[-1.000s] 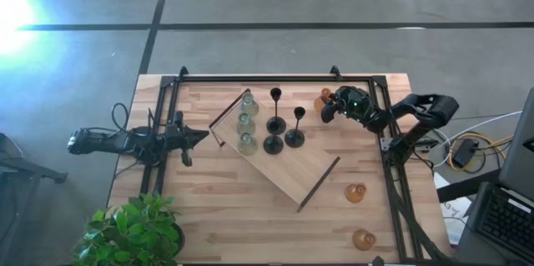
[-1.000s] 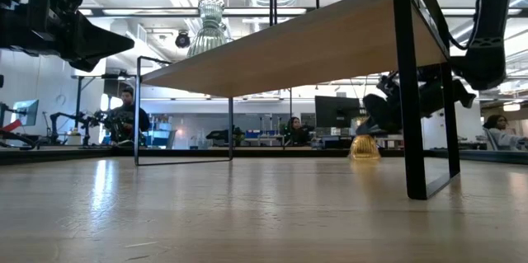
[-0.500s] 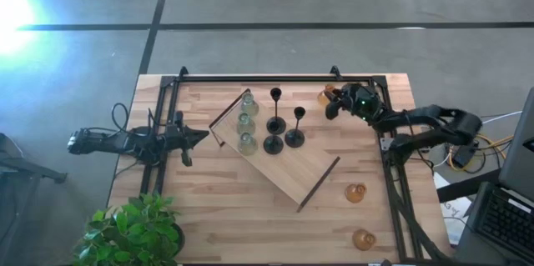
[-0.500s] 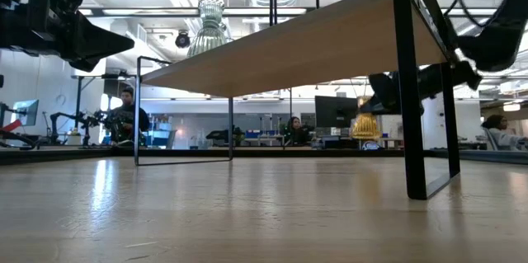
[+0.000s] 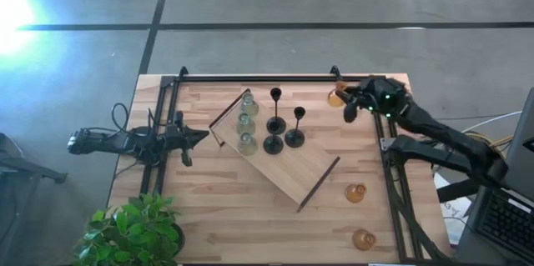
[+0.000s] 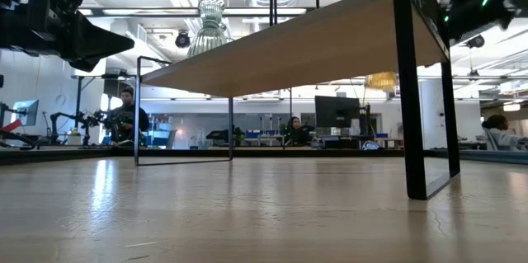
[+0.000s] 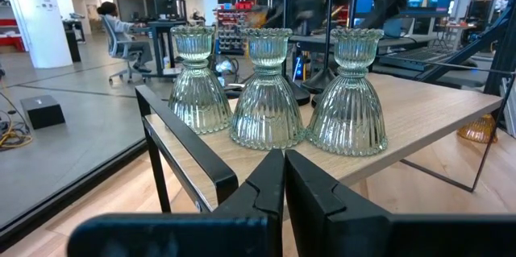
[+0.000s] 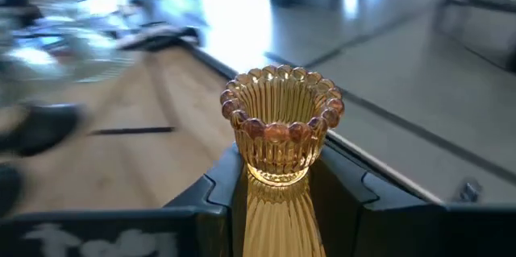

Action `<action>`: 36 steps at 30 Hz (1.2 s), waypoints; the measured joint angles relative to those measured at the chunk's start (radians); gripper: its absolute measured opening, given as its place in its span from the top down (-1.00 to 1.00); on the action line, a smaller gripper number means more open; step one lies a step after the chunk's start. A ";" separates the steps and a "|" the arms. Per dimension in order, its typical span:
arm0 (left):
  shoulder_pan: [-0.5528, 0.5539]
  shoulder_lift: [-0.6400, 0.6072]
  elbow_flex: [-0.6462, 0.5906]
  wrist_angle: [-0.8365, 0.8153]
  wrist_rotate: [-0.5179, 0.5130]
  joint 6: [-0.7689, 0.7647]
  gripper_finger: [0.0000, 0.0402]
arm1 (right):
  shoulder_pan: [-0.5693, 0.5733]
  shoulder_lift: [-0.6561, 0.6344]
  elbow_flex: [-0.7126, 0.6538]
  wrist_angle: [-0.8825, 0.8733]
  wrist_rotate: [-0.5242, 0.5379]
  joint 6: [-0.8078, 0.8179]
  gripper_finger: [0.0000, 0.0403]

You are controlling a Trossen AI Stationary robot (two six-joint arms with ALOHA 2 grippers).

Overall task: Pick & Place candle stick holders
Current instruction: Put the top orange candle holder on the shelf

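Amber glass holder (image 8: 280, 128), rigid, smooth and breakable, carried clear of the table at 1 o'clock, clamped at the narrow neck under its cup by right gripper (image 5: 349, 102); grip best kept below the beaded rim; left gripper (image 7: 282, 178) pressed together at 9 o'clock.

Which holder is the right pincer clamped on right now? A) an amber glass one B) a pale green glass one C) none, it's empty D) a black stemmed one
A: in the right wrist view the amber glass holder sits squeezed between the right pincer's two dark fingers, and the high view shows it at that pincer, off the board.
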 joint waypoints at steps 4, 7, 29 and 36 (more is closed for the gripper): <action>0.000 0.000 0.000 0.000 0.000 0.000 0.91 | 0.010 -0.065 0.087 -0.146 -0.170 -0.015 0.53; 0.000 0.000 0.000 0.000 0.000 0.000 0.92 | 0.031 -0.081 0.134 -0.229 -0.281 -0.011 0.53; 0.000 0.000 0.000 0.000 0.000 0.000 0.92 | 0.321 -0.010 0.144 -0.191 -0.445 -0.271 0.53; 0.000 0.000 0.000 0.000 0.000 0.000 0.91 | 0.388 0.071 0.141 -0.099 -0.445 -0.295 0.53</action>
